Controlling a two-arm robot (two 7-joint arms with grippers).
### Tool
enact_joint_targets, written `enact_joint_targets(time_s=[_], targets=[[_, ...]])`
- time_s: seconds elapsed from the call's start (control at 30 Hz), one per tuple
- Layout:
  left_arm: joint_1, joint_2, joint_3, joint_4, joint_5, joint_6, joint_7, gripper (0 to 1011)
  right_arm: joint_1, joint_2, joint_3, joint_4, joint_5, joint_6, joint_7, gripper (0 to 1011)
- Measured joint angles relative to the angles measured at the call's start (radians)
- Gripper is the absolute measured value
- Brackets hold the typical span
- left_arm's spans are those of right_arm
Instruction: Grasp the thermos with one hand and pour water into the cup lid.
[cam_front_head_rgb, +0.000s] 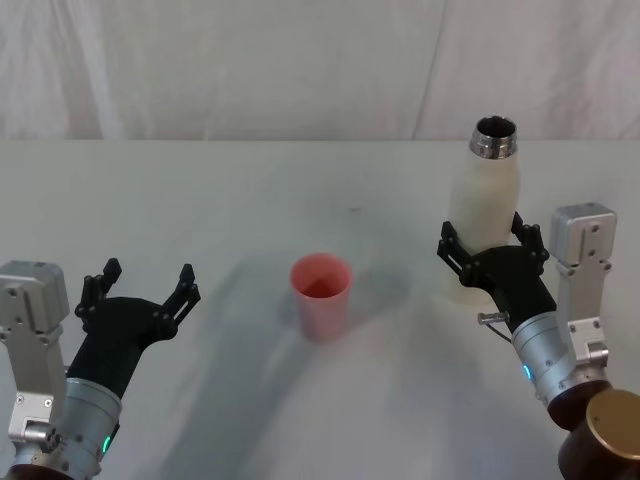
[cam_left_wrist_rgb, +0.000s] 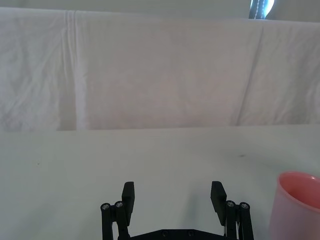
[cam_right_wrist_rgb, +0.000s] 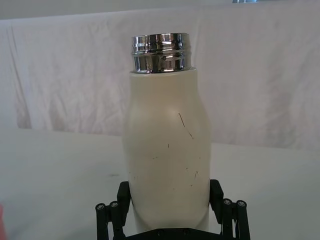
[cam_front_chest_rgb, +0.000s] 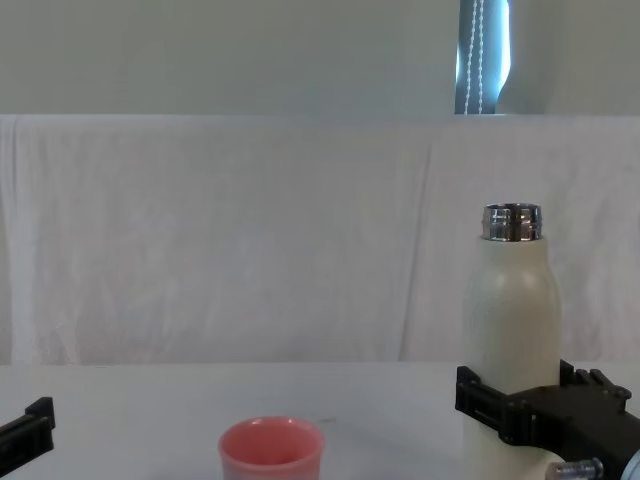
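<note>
The right claw (cam_front_head_rgb: 484, 250) sits at the right side of the table (cam_front_head_rgb: 250, 200), its black fingers spread wide on either side of the lower body of the thermos (cam_front_head_rgb: 484, 205). In the right wrist view the claw (cam_right_wrist_rgb: 171, 197) has one finger on each flank of the thermos (cam_right_wrist_rgb: 167, 160), close against the cream wall; whether the pads actually press on it cannot be told. From the chest view the right claw (cam_front_chest_rgb: 520, 400) wraps the thermos (cam_front_chest_rgb: 510, 330) on its lower body, well clear of the table.

The thermos stands upright on the table, uncapped, its shiny threaded chrome neck open at the top. A few thin scratches mark its cream side.

To the robot's left of the thermos, near the middle of the table and well apart from it, the cup lid (cam_front_head_rgb: 321, 295) stands upright with its mouth up. It is a small pink cup, much shorter than the thermos. The chest view shows the cup lid (cam_front_chest_rgb: 271, 450) at the lower middle.

The left claw (cam_front_head_rgb: 140, 290) hovers over the near left of the table, fingers spread wide open and holding nothing. In the left wrist view its fingers (cam_left_wrist_rgb: 128, 197) point across bare table, with the cup lid (cam_left_wrist_rgb: 296, 205) off to one side, apart from it.

A white cloth (cam_front_chest_rgb: 250, 240) hangs behind the table.
</note>
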Motion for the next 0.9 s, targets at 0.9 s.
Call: enact_joint_targets(time_s=[0.9], targets=[[0.000, 0.000, 0.000, 0.000, 0.000, 0.000, 0.000, 1001, 0.003, 0.000, -0.001, 0.007, -0.004, -0.002, -0.002, 957]])
